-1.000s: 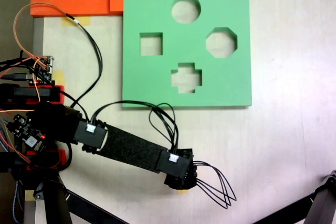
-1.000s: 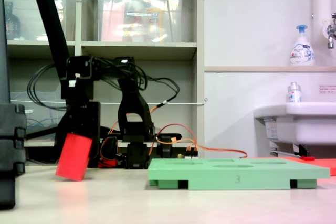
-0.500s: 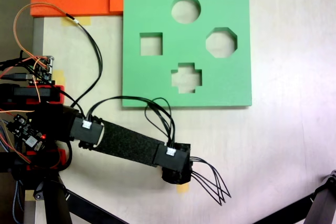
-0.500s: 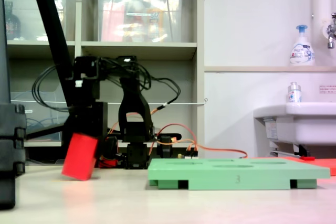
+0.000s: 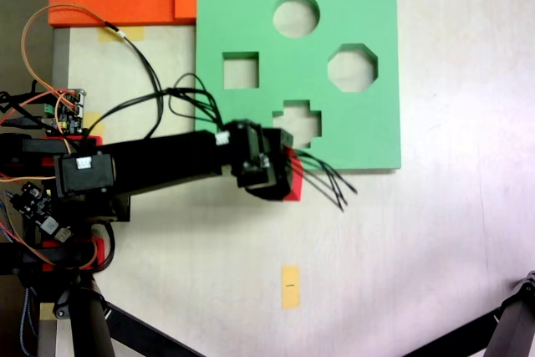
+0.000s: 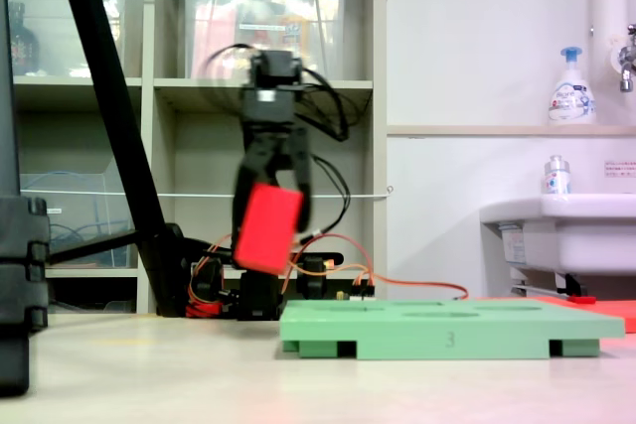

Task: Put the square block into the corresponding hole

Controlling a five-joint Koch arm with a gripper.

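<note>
Lifted off the tabletop since a second ago, the square block (image 6: 267,227) now hangs tilted in the air, well above the table (image 6: 149,374), and the arm has swung it from the near side of the table up to the near edge of the green foam board (image 5: 251,22). The small yellow paper tag (image 5: 289,287) it was covering lies bare on the table. From above, the gripper (image 5: 280,175) is clamped on the block, a sliver of red showing under the black jaws (image 5: 292,180).

Further back lies the square cut-out (image 5: 240,70), still well apart from the block, with the cross-shaped cut-out (image 5: 297,121) between them and closer to the gripper.

My worry is the tilt: the cube looks about as wide as its hole, so a corner could catch on the rim and jam or push the light board along. It could also be lowered over the cross by mistake.

The block is matte, plain-faced, sharp-edged. The board is flat, thick and soft-looking, with crisp cut-outs, including an octagonal one (image 5: 353,68) and a round one (image 5: 296,14) at the far side.
</note>
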